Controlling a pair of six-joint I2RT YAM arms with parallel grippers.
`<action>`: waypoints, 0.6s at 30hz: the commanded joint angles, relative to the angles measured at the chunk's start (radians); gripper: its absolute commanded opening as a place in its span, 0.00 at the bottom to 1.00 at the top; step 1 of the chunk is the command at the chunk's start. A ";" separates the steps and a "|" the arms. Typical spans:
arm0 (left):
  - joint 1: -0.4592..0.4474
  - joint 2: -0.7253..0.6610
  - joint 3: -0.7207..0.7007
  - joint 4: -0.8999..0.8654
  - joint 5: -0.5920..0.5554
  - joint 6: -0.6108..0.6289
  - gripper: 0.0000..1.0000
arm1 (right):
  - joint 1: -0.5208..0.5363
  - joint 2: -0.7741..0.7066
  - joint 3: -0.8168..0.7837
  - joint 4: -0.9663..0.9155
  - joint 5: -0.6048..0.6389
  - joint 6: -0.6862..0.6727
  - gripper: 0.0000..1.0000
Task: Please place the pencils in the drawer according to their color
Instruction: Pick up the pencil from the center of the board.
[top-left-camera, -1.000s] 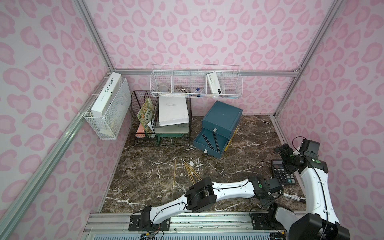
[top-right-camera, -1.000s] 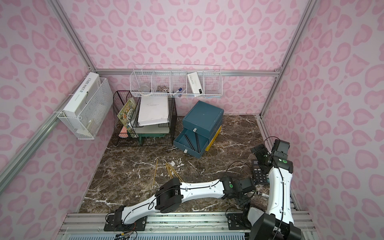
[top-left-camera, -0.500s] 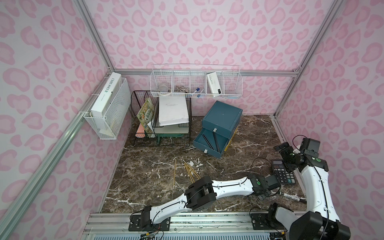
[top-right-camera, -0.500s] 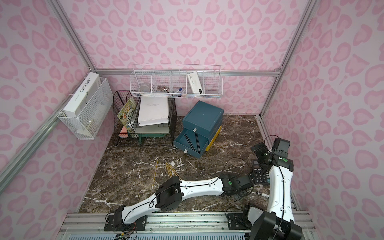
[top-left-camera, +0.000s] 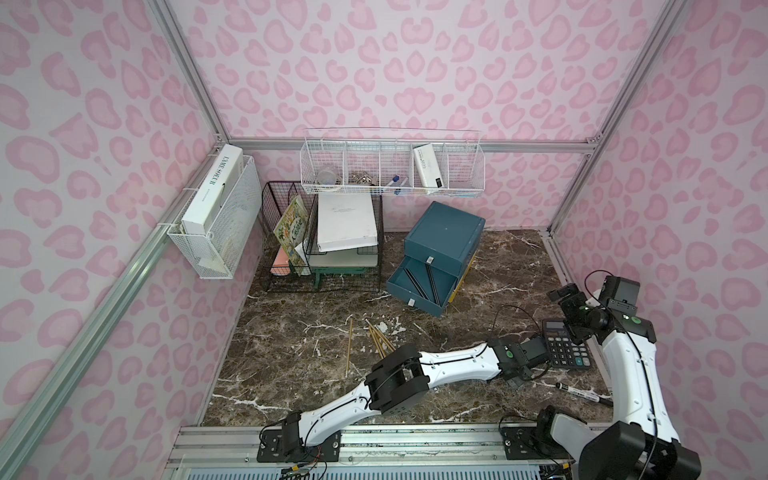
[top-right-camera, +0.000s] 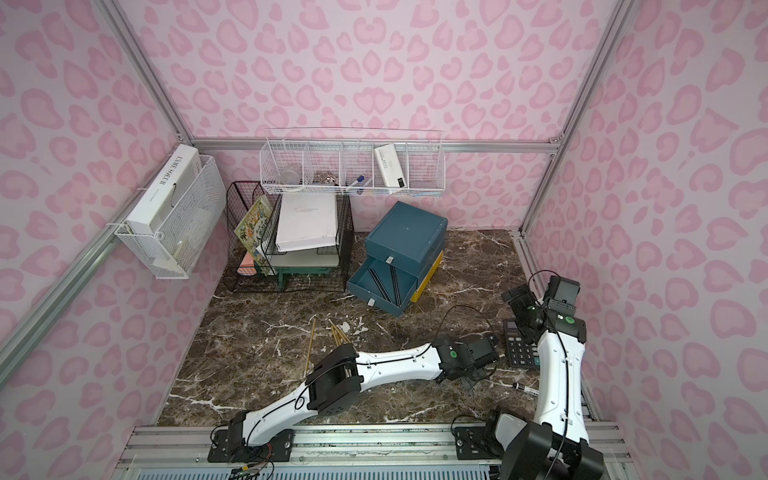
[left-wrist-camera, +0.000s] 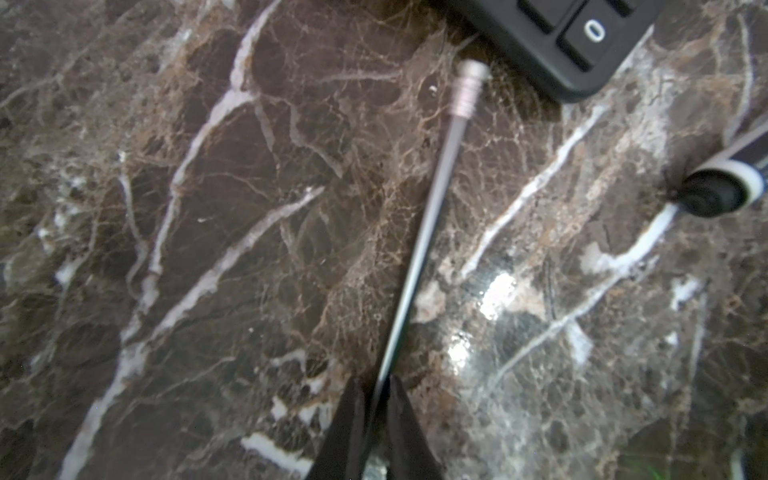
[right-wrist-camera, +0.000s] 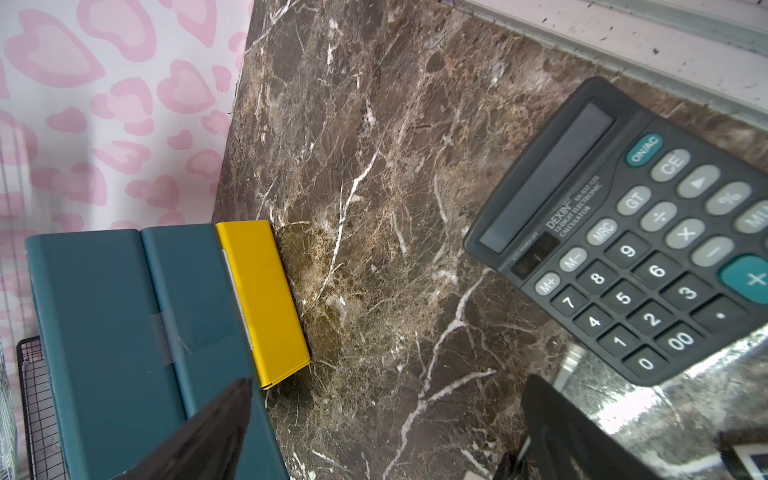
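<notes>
Just pinched a dark pencil (left-wrist-camera: 428, 216) near the tabletop's (left-wrist-camera: 187, 257) right edge in the left end effector (left-wrist-camera: 376, 386), with the right end effector (right-wrist-camera: 388, 380) spread; ready for the drawer (top-left-camera: 444, 235).

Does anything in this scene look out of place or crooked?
Yes. The drawer cabinet stands turned at an angle to the back wall, its middle drawer pulled out. Yellow pencils lie loose on the marble table, crossing each other.
</notes>
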 joint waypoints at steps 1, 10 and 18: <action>0.006 0.035 -0.022 -0.244 0.061 -0.006 0.05 | 0.001 -0.004 0.002 0.012 -0.007 0.001 1.00; 0.016 0.023 -0.033 -0.254 0.068 -0.015 0.00 | 0.001 -0.013 0.007 0.006 -0.013 0.005 1.00; 0.044 -0.129 -0.191 -0.208 0.040 -0.041 0.00 | 0.001 -0.018 -0.007 0.025 -0.026 0.014 1.00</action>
